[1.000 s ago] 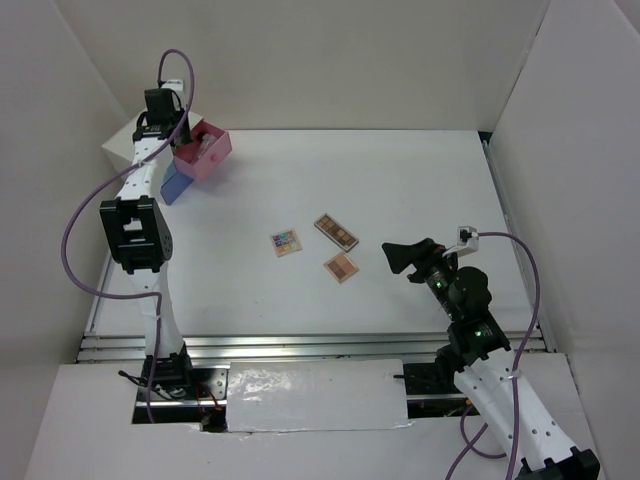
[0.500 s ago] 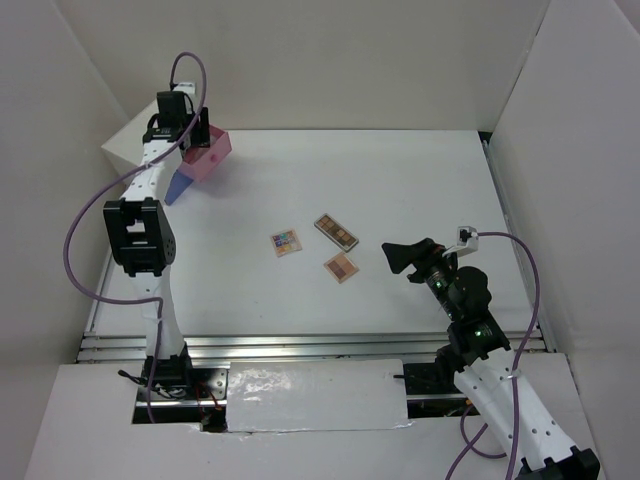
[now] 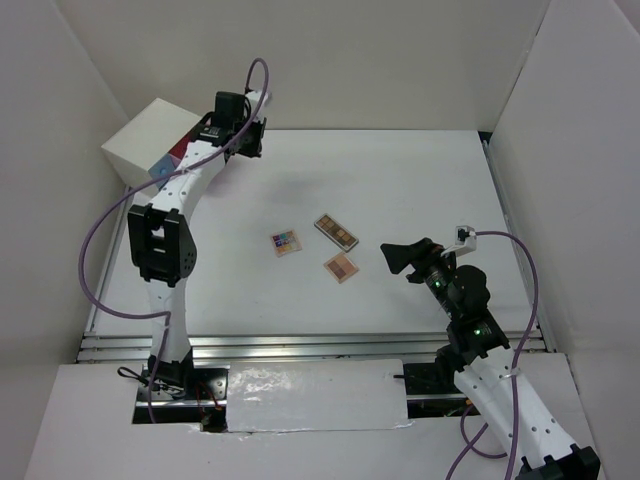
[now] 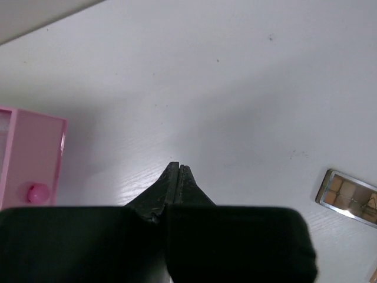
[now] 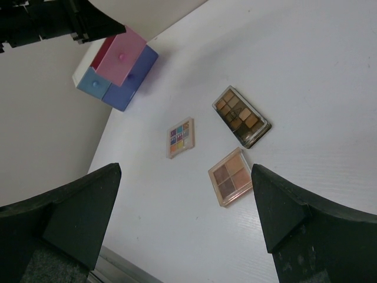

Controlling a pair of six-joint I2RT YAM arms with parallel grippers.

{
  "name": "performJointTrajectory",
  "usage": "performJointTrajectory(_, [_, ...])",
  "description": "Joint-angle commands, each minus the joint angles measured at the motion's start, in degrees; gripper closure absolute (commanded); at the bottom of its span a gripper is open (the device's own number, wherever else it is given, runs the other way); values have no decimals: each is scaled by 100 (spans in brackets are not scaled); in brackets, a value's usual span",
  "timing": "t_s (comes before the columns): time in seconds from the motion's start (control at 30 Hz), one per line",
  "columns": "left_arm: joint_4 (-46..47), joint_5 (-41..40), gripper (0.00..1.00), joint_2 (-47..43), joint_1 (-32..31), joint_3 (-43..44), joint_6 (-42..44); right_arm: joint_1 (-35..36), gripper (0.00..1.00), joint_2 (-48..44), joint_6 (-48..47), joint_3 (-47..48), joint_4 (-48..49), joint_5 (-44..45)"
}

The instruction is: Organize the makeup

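Three eyeshadow palettes lie mid-table: a multicoloured one [image 3: 285, 243] [image 5: 180, 138], a long brown one [image 3: 337, 231] [image 5: 241, 116] and a square tan one [image 3: 341, 266] [image 5: 231, 176]. My left gripper [image 3: 250, 140] [image 4: 178, 167] is shut and empty, at the back of the table, right of the drawer box. The long brown palette's end shows at the right of the left wrist view [image 4: 347, 196]. My right gripper [image 3: 405, 255] [image 5: 185, 167] is open and empty, just right of the tan palette. No lipstick, compact, tube or bottle shows.
The white box [image 3: 140, 140] stands at the back left corner with a pink drawer [image 5: 121, 58] [image 4: 29, 159] and blue drawers [image 5: 126, 82]. White walls close in the table on the left, back and right.
My left gripper has swung right, away from the drawer box. The pink drawer, which stuck out over the table, still does. The right arm has not moved.
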Motion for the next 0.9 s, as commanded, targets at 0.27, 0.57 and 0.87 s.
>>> performJointTrajectory(0.27, [-493, -1892, 100, 770, -34, 88, 904, 48, 0, -10, 1, 82, 359, -127])
performJointTrajectory(0.57, [473, -3542, 100, 955, -42, -228, 1546, 39, 0, 33, -17, 91, 350, -109])
performJointTrajectory(0.87, [984, -4055, 100, 1122, 89, -264, 1731, 39, 0, 60, -52, 100, 323, -56])
